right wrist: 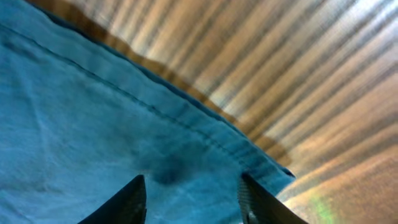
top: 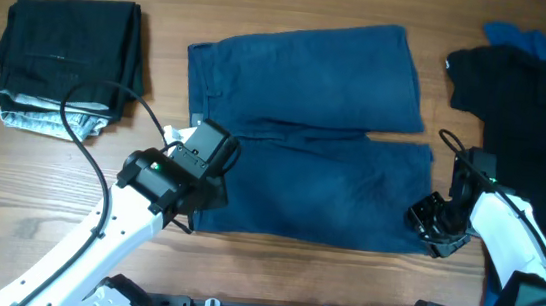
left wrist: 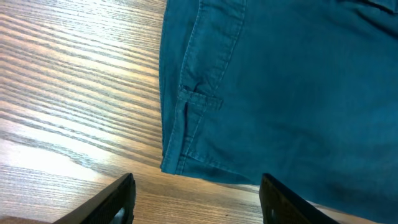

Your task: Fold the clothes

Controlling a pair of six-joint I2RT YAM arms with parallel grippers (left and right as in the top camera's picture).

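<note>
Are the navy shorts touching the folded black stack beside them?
Apart. The overhead view shows a wide strip of bare table between the folded black stack and the near edge of the navy shorts.

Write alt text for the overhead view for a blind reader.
Dark navy shorts lie flat on the wooden table, the left gripper at their near-left waistband corner and the right gripper at the near-right hem corner, both open. A folded dark stack sits far left; a black garment and a blue garment lie at right.
</note>
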